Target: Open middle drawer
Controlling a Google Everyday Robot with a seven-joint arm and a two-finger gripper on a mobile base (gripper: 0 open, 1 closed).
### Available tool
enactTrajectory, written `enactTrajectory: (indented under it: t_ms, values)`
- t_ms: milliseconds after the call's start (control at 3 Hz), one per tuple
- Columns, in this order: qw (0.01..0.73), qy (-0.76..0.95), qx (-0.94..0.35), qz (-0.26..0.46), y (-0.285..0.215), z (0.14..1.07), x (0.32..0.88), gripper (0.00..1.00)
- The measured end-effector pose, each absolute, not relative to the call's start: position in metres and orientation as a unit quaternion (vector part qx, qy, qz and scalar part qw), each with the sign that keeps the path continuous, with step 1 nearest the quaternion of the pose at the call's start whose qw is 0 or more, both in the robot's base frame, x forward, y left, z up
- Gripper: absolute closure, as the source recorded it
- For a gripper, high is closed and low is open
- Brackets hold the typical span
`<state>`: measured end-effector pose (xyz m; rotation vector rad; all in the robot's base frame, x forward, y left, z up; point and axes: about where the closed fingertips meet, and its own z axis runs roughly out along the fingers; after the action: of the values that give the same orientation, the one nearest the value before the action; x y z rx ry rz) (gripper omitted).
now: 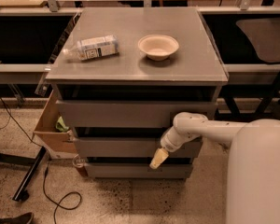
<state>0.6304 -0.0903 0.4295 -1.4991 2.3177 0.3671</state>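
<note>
The middle drawer point(121, 147), second of three in the grey cabinet point(130, 69), runs its long front left to right. The gripper point(158, 158) hangs at that front's lower right edge, so the drawer lies just up-left of it. I cannot tell whether the gripper is parted or closed.

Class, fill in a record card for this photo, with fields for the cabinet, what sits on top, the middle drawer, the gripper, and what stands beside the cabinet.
Cabinet: grey cabinet with three drawers
On top: bottle lying on its side, to the left; bowl upright, to its right
Drawer: middle drawer, not visibly pulled out
Gripper: gripper at the middle drawer's lower edge, right of centre
Beside cabinet: open cardboard box on the floor, to the left
</note>
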Motion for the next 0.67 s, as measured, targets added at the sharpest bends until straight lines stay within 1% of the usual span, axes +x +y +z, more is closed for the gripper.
enactTrajectory:
  t_ms: [333, 667]
  values:
    - [0.165, 0.825, -0.522, 0.138, -0.0964, 0.4181, 0.6223, 0.00]
    - [0.165, 0.828, -0.517, 0.140, -0.1003, 0.4176, 0.6157, 0.17]
